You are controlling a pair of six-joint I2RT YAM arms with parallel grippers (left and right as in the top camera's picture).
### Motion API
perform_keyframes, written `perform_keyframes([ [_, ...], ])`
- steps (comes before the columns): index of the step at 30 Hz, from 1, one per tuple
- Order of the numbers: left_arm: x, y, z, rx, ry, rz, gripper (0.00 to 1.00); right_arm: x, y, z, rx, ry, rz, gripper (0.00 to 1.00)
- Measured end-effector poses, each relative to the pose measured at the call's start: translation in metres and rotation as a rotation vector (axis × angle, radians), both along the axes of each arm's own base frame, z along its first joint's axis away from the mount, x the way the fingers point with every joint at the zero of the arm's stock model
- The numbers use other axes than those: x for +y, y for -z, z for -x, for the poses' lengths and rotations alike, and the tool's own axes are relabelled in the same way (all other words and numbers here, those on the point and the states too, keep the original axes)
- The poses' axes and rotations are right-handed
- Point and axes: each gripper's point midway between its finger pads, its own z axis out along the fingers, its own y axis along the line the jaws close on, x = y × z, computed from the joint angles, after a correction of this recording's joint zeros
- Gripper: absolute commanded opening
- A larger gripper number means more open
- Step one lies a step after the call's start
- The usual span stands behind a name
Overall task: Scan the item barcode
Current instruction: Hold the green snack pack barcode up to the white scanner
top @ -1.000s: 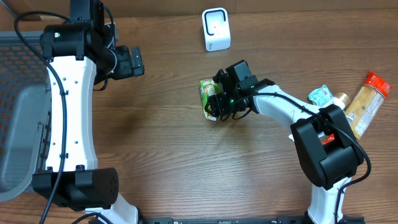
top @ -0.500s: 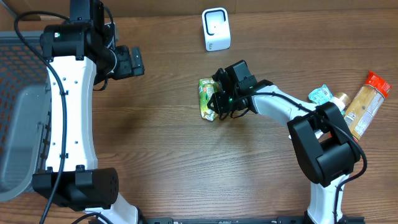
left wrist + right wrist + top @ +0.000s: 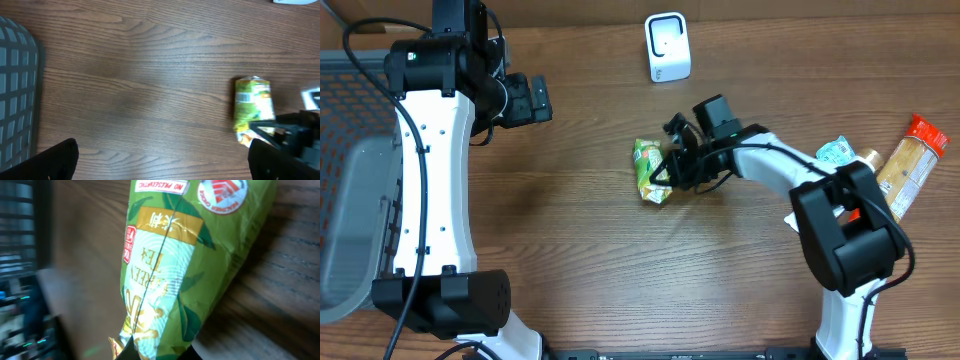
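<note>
Right now the right gripper [image 3: 664, 172] has its claw pressed together on one end of the green tea pouch [image 3: 647, 170], pinching the crinkled edge of the wrapper. The right wrist view shows that end of the pouch running down between the dark fingertips [image 3: 125, 356], with the printed face of the wrapper turned toward the camera. The pouch sits near the middle of the wooden table [image 3: 580, 240], below and a little left of the white scanner [image 3: 667, 47], which stands upright near the far edge, well apart from it. Whether the pouch lies flat on the wood or is raised off it cannot be told. The left gripper [image 3: 530, 98] hangs over the far left part of the table with its claw spread wide and nothing between the fingers; in its own wrist view the two fingertips [image 3: 55, 160] show only at the bottom corners, with bare wood between them. A grey wire basket [image 3: 350, 200] sits at the left edge of the table. At the right edge, a teal packet [image 3: 836, 152] and an orange-and-red package [image 3: 912, 162] lie close together, well away from the pouch.
</note>
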Motion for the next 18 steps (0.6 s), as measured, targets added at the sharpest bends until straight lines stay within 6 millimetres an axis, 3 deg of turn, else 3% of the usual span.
perform_keyframes([
  [4, 0.0, 0.0, 0.0, 0.0, 0.0, 0.0, 1.0, -0.01, -0.045, -0.009, -0.013, 0.003, -0.148, 0.04],
  [9, 0.0, 0.0, 0.0, 0.0, 0.0, 0.0, 0.99, -0.032, -0.143, -0.014, -0.162, -0.026, -0.367, 0.04],
  [13, 0.0, 0.0, 0.0, 0.0, 0.0, 0.0, 1.0, -0.05, -0.212, -0.006, -0.297, -0.078, -0.513, 0.04],
  [18, 0.0, 0.0, 0.0, 0.0, 0.0, 0.0, 1.0, -0.055, -0.27, 0.013, -0.387, -0.193, -0.658, 0.04],
])
